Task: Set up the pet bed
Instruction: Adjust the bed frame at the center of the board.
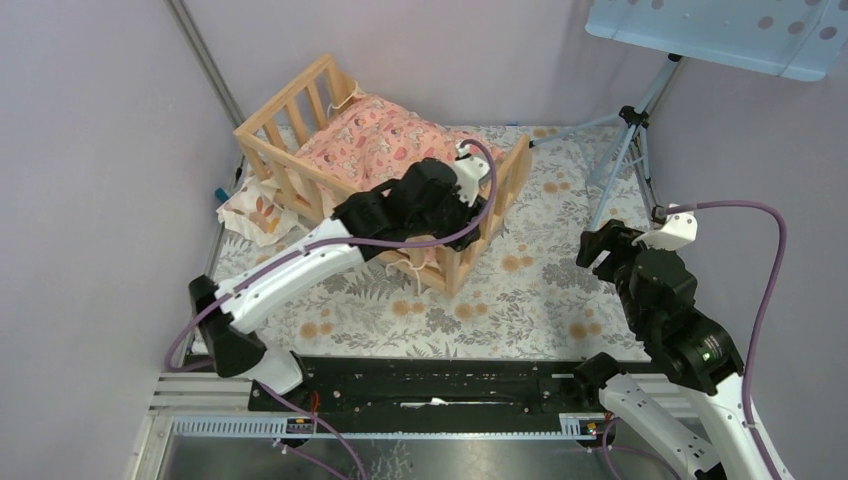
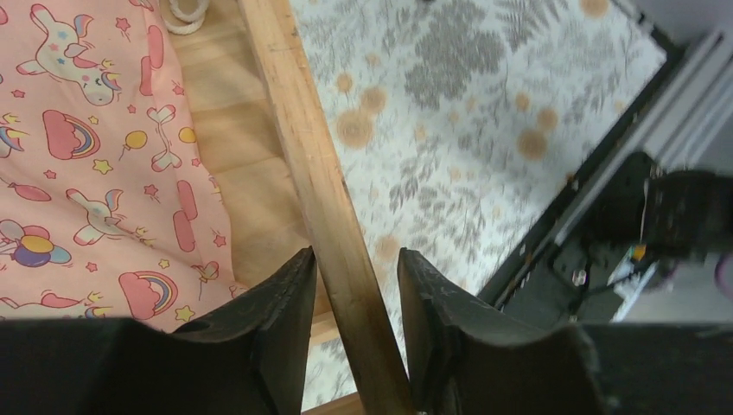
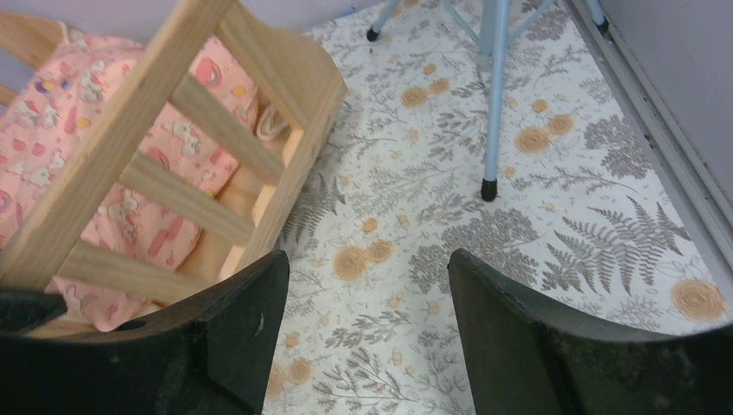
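Note:
The pet bed (image 1: 285, 112) is a light wooden slatted frame standing at the back left of the table, with a pink patterned cushion (image 1: 375, 140) inside. My left gripper (image 1: 476, 196) reaches over the bed's near right rail. In the left wrist view that rail (image 2: 298, 104) runs between the fingers of the left gripper (image 2: 354, 252), which press on it from both sides. My right gripper (image 1: 600, 246) hovers to the right of the bed, open and empty. Its wrist view shows the right gripper (image 3: 367, 259) above the floral cloth, with the bed's end rail (image 3: 112, 138) on the left.
A small cream pillow with orange leaves (image 1: 255, 210) lies outside the bed at its left side. A floral cloth (image 1: 540, 290) covers the table. A light-blue tripod (image 1: 625, 140) stands at the back right. Walls close in on the left and right.

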`<action>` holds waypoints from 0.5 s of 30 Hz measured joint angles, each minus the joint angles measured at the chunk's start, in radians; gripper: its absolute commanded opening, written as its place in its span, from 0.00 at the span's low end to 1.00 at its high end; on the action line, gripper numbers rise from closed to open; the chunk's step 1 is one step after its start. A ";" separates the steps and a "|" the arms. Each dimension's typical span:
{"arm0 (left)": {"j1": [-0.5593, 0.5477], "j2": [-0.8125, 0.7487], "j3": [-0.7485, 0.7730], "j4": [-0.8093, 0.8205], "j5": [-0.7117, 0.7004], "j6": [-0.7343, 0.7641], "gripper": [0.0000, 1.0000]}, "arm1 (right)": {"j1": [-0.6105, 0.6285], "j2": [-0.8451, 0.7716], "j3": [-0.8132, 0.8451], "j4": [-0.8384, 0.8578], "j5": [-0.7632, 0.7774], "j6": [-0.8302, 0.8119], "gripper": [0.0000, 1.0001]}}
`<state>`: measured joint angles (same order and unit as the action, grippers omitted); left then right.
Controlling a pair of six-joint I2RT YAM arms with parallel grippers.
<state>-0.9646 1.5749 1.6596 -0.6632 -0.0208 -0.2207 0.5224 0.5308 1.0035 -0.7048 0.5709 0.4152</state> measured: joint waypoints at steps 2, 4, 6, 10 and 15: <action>0.006 -0.061 -0.049 -0.028 0.034 0.039 0.02 | 0.000 -0.002 0.000 0.023 -0.006 0.000 0.75; 0.011 -0.123 -0.096 -0.063 0.079 0.083 0.00 | 0.000 -0.003 -0.001 0.043 -0.005 0.003 0.75; 0.012 -0.185 -0.140 -0.096 0.105 0.130 0.00 | 0.000 0.001 -0.001 0.055 -0.005 0.004 0.75; -0.029 -0.333 -0.238 -0.168 0.116 0.224 0.00 | 0.000 0.058 0.005 0.061 -0.013 0.002 0.76; -0.109 -0.475 -0.290 -0.312 0.125 0.310 0.00 | 0.000 0.169 0.020 0.065 -0.035 -0.011 0.76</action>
<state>-1.0740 1.1000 1.3701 -0.9749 0.1043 0.0895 0.5224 0.6994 1.0237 -0.6395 0.5358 0.4038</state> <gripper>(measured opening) 0.355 0.757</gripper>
